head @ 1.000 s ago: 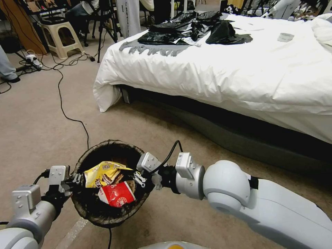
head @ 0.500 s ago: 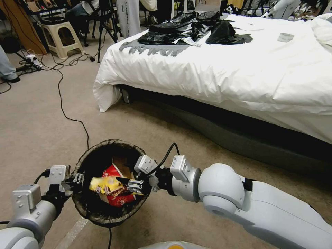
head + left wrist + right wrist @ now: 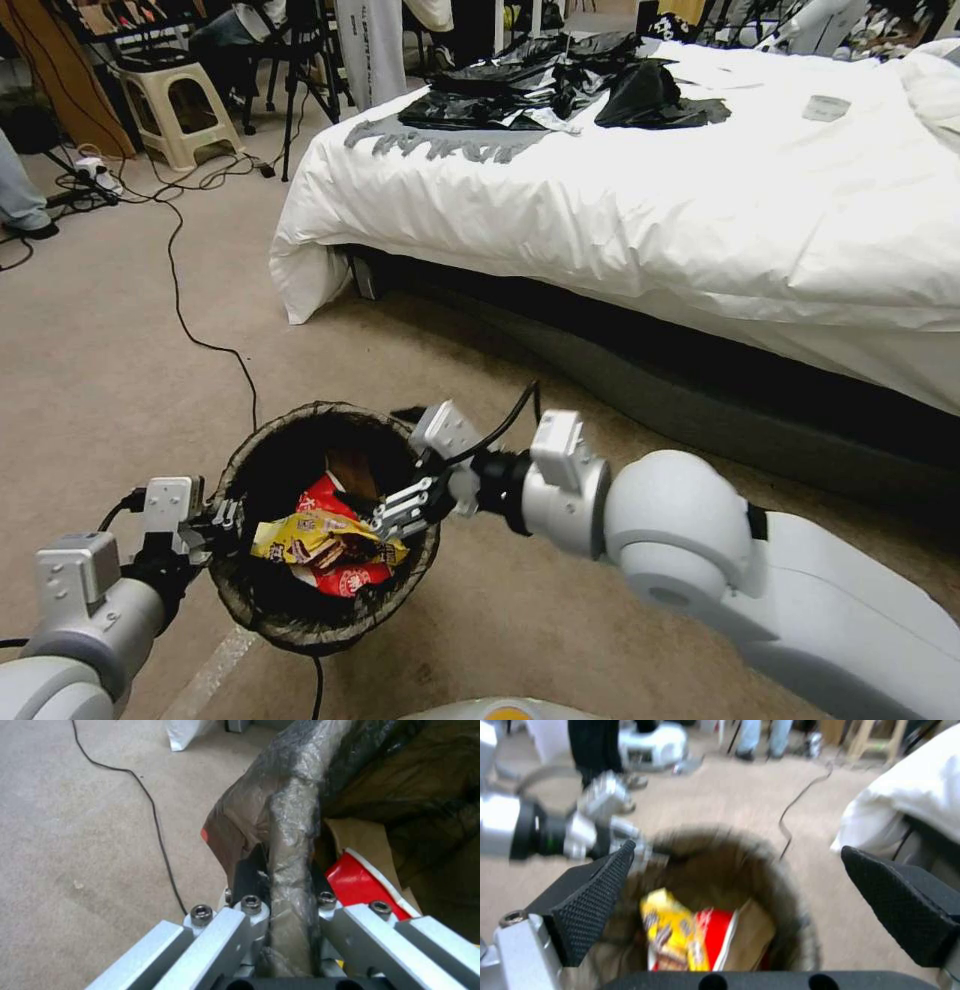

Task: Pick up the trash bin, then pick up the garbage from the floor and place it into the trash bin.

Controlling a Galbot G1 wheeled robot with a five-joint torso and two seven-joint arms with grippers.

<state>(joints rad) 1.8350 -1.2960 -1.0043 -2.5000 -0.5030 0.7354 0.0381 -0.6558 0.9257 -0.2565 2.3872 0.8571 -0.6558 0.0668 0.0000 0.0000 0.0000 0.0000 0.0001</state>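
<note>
The left hand (image 3: 215,520) is clamped on the near-left rim of the trash bin (image 3: 262,613), while the right hand (image 3: 385,505), fingers spread and empty, hangs over the opposite rim just above a yellow snack packet (image 3: 315,537) lying on a red-and-white wrapper (image 3: 345,578).

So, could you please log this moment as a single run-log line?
left gripper: shut on trash bin rim | right gripper: open above bin | yellow packet, red wrapper: inside bin
</note>
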